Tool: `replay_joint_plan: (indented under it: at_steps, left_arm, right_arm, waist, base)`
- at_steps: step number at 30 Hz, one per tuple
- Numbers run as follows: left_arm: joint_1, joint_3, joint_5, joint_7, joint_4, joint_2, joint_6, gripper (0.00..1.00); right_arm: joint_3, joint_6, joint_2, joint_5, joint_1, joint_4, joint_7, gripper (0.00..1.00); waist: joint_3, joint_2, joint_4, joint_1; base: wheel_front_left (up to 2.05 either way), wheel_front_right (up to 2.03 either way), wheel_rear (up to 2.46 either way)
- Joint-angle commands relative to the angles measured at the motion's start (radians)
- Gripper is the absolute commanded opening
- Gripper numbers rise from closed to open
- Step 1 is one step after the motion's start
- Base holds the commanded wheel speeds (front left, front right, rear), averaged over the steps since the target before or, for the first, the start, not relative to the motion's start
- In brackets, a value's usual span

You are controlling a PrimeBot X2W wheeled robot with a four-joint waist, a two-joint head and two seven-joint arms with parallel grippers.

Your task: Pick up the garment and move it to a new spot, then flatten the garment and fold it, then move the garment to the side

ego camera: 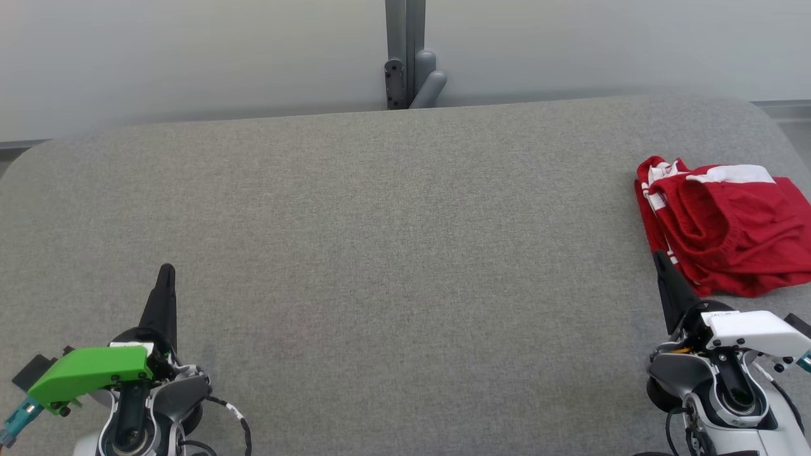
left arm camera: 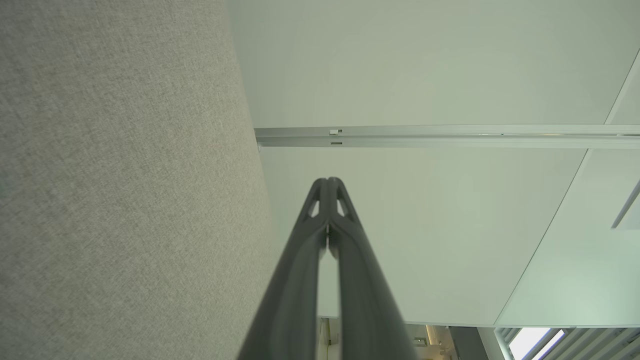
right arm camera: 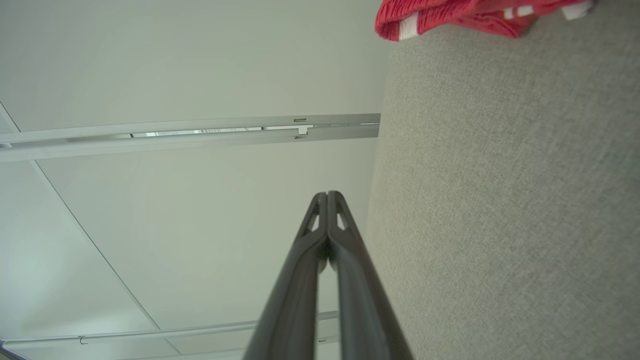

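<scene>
The garment (ego camera: 728, 225) is a folded red piece with white stripes and a white band, lying at the far right of the grey table; its edge shows at the top of the right wrist view as red cloth (right arm camera: 450, 15). My right gripper (ego camera: 660, 256) rests just short of the garment's near left edge, fingers pressed together and holding nothing; its tips (right arm camera: 327, 194) meet in its own view. My left gripper (ego camera: 167, 269) sits at the lower left, far from the garment, also shut and empty, its tips (left arm camera: 327, 180) touching.
The grey fabric-covered table (ego camera: 393, 253) has rounded corners and a far edge along a pale wall. A grey metal post with a bracket (ego camera: 408, 69) stands behind the middle of the far edge.
</scene>
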Motion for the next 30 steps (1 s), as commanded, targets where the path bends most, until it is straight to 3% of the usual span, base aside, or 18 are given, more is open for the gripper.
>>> replay_joint_plan:
  at_steps: [1, 30]
  left_arm:
    - [-0.010, 0.005, 0.000, 0.001, -0.003, 0.006, 0.002, 0.00]
    - [-0.010, 0.005, 0.000, 0.001, -0.003, 0.006, 0.002, 0.00]
  right_arm:
    - [0.001, 0.000, -0.008, 0.008, 0.001, -0.004, 0.003, 0.00]
    - [0.006, 0.000, -0.011, 0.012, 0.002, -0.004, -0.003, 0.00]
  waist:
    - [0.000, 0.0000, 0.000, 0.0000]
    - [0.000, 0.0000, 0.000, 0.0000]
  base:
    - [0.00, 0.00, 0.00]
    - [0.00, 0.00, 0.00]
